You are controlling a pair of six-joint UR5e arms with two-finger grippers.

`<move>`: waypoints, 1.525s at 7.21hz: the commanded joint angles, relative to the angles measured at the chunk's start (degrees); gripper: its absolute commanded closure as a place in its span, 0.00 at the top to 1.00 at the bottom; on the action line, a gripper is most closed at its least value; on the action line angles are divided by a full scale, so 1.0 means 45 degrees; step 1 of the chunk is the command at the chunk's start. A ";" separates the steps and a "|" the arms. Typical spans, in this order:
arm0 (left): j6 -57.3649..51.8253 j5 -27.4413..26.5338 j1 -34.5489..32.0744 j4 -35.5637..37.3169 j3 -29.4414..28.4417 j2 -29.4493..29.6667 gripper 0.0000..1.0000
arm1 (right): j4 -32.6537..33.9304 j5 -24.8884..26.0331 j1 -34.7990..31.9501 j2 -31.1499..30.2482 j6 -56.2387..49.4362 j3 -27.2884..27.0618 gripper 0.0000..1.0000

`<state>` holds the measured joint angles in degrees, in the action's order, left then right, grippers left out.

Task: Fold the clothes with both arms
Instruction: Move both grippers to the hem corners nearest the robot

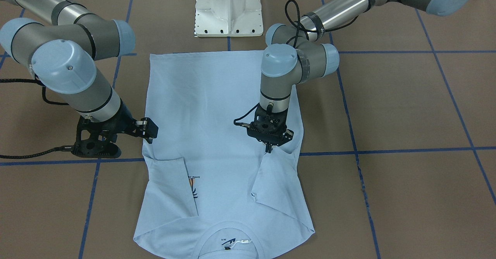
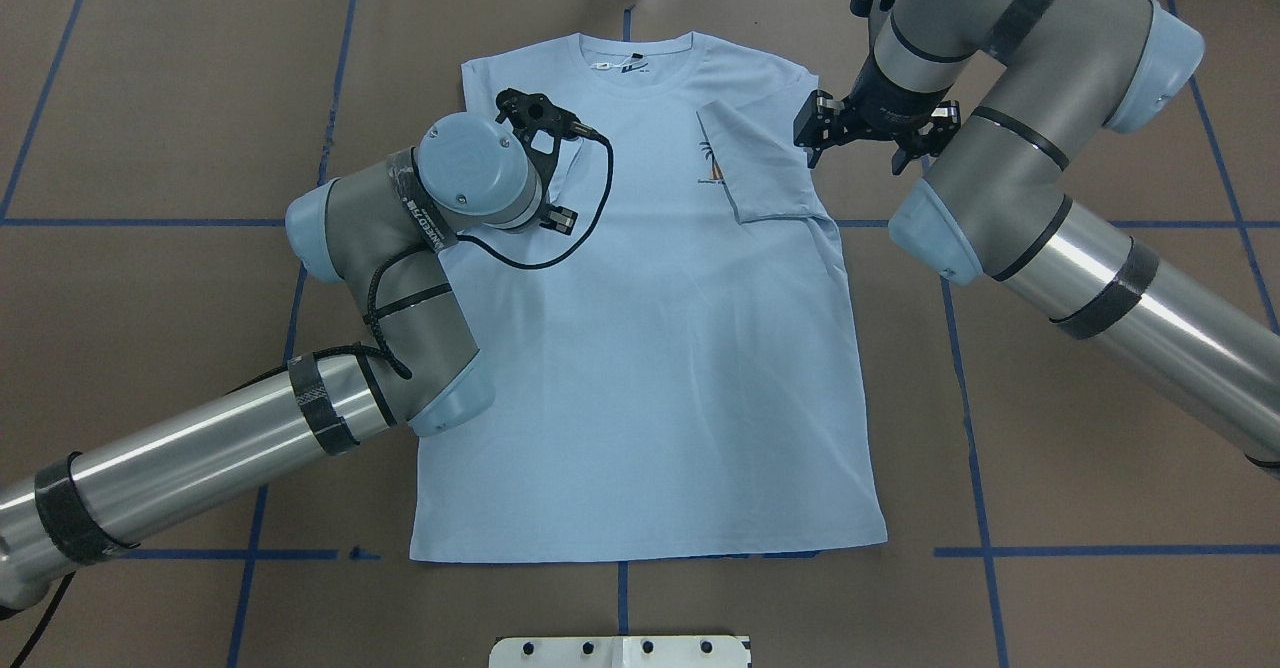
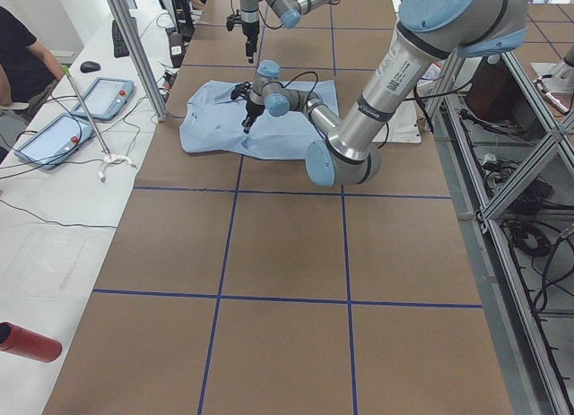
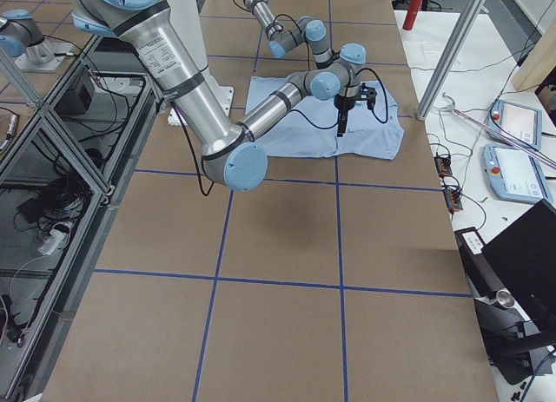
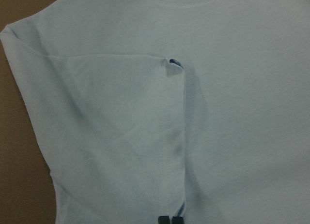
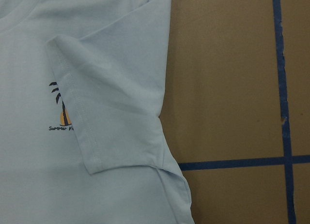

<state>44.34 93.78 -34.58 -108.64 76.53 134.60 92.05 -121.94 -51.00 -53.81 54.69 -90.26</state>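
Observation:
The light blue T-shirt (image 1: 217,115) (image 2: 650,368) lies flat on the brown table with its collar away from the robot. Both sleeves are folded in over the chest. The white neck tag (image 2: 625,63) shows at the collar. The right-hand folded sleeve (image 6: 116,103) half covers the palm-tree print (image 6: 60,108). My left gripper (image 1: 268,149) (image 5: 171,220) is tilted, its fingers together on the hem of the other folded sleeve (image 5: 111,127). My right gripper (image 1: 149,131) (image 2: 812,136) points straight down beside the shirt's edge, open and holding nothing.
The white pedestal base (image 1: 228,9) stands at the robot's side of the table. Blue tape lines (image 6: 232,163) cross the brown surface. In the exterior left view a side bench holds tablets (image 3: 54,137) with a person (image 3: 22,56) beside it and a metal post (image 3: 134,47).

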 commanded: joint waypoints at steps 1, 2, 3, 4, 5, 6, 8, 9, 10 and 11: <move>-0.0300 0.0000 -0.0088 0.0002 0.0277 -0.0185 1.00 | -0.1034 0.0008 0.0005 -0.0517 0.0112 0.0000 1.00; -0.1056 0.0038 -0.0224 0.0040 0.0531 -0.0340 1.00 | -0.1758 -0.0012 0.0005 -0.0792 0.0151 0.0000 1.00; -0.1296 0.0058 -0.0419 0.0060 0.1462 -0.1134 1.00 | -0.1900 -0.0031 0.0005 -0.0853 0.0210 -0.0116 1.00; -0.1569 0.0116 -0.0498 0.0157 0.3056 -0.2380 1.00 | -0.1921 -0.0070 0.0141 -0.1260 0.0539 -0.0678 1.00; -0.1630 0.0214 -0.0576 0.0931 0.4793 -0.3475 1.00 | -0.1902 0.0162 0.0877 -0.2250 0.1296 -0.2230 1.00; -0.1611 0.0853 -0.0635 0.1519 0.6377 -0.4395 1.00 | -0.1921 0.1324 0.2064 -0.3362 0.2793 -0.3909 1.00; -0.1436 0.1347 -0.0636 0.1603 0.8591 -0.6194 1.00 | -0.2115 0.3712 0.5246 -0.5298 0.5588 -0.6221 1.00; -0.1435 0.1347 -0.0636 0.1603 0.9044 -0.6587 1.00 | -0.2774 0.4801 0.6671 -0.6119 0.6587 -0.6501 1.00; -0.1396 0.1347 -0.0636 0.1603 0.9068 -0.6611 1.00 | -0.4192 0.5682 0.7768 -0.7326 0.7158 -0.6523 1.00; -0.1377 0.1347 -0.0636 0.1603 0.9069 -0.6592 1.00 | -0.4960 0.5711 0.8049 -0.8208 0.7163 -0.6504 0.99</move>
<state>38.00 99.80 -37.44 -101.45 116.83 105.29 74.66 -98.31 -18.29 -85.47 85.31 -119.18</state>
